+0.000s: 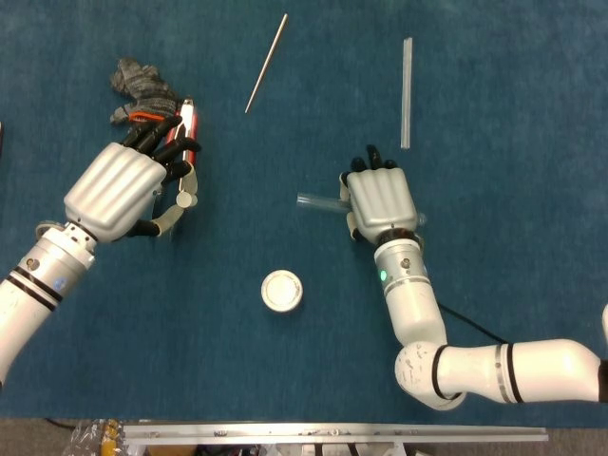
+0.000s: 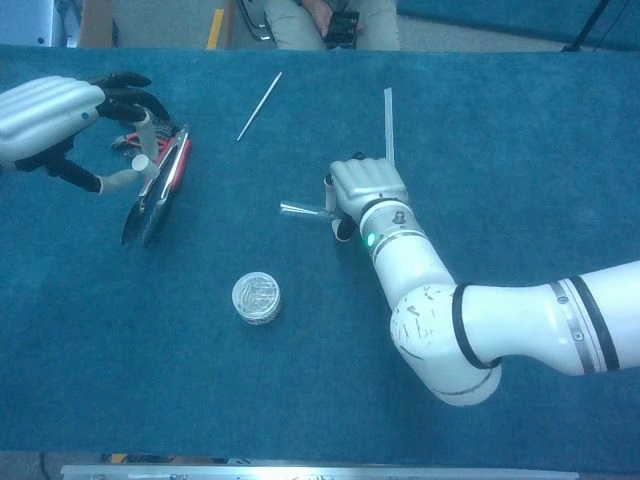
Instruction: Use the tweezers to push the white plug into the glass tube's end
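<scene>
Open blue mat [image 1: 532, 237] lay across the right and lower frame. Mid-bottom path was blocked only by the round tin [image 1: 282, 290]. Upper centre was obstructed by a thin rod [image 1: 266, 63] and a straight tube [image 1: 407, 92]; pliers [image 1: 187, 133] and a glove [image 1: 139, 87] crowded upper left.

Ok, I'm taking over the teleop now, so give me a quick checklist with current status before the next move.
1. Glass tube held in right hand: ok, one end sticks out toward the left.
2. Tube's open end unobstructed: ok, nothing is near it.
3. Tweezers gripped by left hand: no, the fingers are over them but they lie on the table.
4. White plug located: ok, it is between the left hand's fingertips.
5. Small round container out of the path: ok, it sits apart from both hands.
</scene>
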Controlling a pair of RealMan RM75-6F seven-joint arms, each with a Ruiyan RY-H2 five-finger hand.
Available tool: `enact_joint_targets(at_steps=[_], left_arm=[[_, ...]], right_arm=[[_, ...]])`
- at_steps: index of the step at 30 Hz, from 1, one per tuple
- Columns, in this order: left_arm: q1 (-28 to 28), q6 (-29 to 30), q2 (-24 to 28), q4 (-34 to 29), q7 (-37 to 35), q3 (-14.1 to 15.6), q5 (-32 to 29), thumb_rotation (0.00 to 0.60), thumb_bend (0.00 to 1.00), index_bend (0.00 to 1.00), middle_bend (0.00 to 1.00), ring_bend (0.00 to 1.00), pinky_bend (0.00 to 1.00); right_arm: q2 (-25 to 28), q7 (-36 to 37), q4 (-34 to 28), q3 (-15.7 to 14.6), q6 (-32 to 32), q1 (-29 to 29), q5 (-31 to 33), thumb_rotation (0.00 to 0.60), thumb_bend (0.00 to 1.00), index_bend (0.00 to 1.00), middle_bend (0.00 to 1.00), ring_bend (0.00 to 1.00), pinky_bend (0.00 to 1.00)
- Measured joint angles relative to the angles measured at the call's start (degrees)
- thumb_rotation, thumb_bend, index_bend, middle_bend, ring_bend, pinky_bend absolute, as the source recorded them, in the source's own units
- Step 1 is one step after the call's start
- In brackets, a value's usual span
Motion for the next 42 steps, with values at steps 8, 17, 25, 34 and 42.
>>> enact_joint_targets(at_steps=[8,17,25,34,42], left_arm=[[0.3,0.3,0.3,-0.7,0.2,0.2,0.2,0.600,0.36,0.48,0.21,0.03,0.08],[0.5,0.4,0.5,-1.0,-0.2,0.5,0.6,0.600,0.36,0.48,0.21,0.03,0.08],[0.6,0.7,0.6,-0.8,-1.0,0.7,1.2,0.600,0.36,0.48,0.21,0.03,0.08],[0.6,0.6,0.8,-0.7,-1.6,0.8,1.6,0.600,0.36,0.48,0.21,0.03,0.08],[0.7,0.5,1.0,-0.5,-1.9,0.9,1.6,0.600,0.36,0.48,0.21,0.03,0.08]], right_arm=[[0.4,0.0,-1.3,-2.2,0.1,-0.2,-2.6,0.600,0.36,0.45,0.22,0.04,0.22],[0.5,-0.9,-1.9,-3.7,2.0,-0.9,-4.4,0.600,0.37,0.45,0.22,0.04,0.22],[-0.2,-1.6,-1.9,-5.2,3.3,-2.0,-5.6,0.600,0.36,0.45,0.22,0.04,0.22],[-1.5,-1.2,0.4,-5.5,3.0,-2.9,-6.7,0.600,0.35,0.45,0.22,0.04,0.22],[-2.8,-0.7,2.6,-5.5,2.1,-3.5,-8.4,0.600,0.26,0.45,0.22,0.04,0.22]])
